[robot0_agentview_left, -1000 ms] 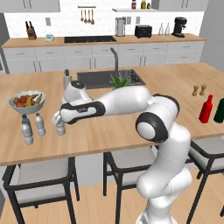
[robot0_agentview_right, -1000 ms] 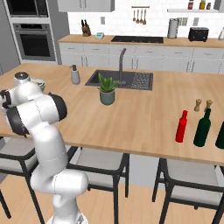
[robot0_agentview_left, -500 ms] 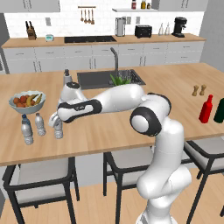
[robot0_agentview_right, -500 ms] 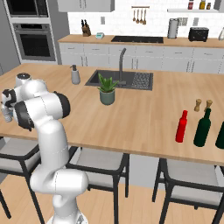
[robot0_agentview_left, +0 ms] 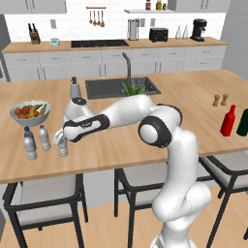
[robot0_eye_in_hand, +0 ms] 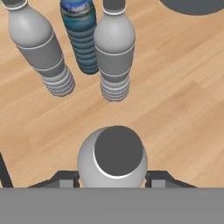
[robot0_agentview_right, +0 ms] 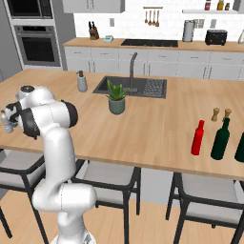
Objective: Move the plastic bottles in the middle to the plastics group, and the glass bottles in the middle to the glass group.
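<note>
Far left of the surface [robot0_agentview_left: 145, 150], just in front of the fruit bowl [robot0_agentview_left: 29, 112], is where the plastics cluster stands. In the hand view there's the blue bottle [robot0_eye_in_hand: 81, 39] with one clear ribbed bottle [robot0_eye_in_hand: 43, 52] to its left and another [robot0_eye_in_hand: 113, 52] to its right, all upright and close together.

Just short of that bunch is the gripper [robot0_eye_in_hand: 112, 179], with one small plastic bottle [robot0_eye_in_hand: 117, 153] between the fingers [robot0_eye_in_hand: 65, 178]. They're pinching its body from both sides, a little below the cap, and the bottle is upright. From the left base view that same bottle [robot0_agentview_left: 63, 148] sits right by the group. I can't tell whether its base is on the wood or just off it.

Handling-wise, I'd guess this thing is light and thin-walled, so it'll give under a hard squeeze and the smooth plastic could slip. The ribbed waist looks like the better place to hold — a bit stiffer, with some texture. It's also top-heavy enough to tip if it's set down crooked, and the neighbours are close enough to get knocked.

Way over on the right end, well apart from all this, the red bottle [robot0_agentview_left: 228, 121] stands just beside the dark green bottle [robot0_agentview_left: 243, 122] — so the glass half looks sorted to me.
</note>
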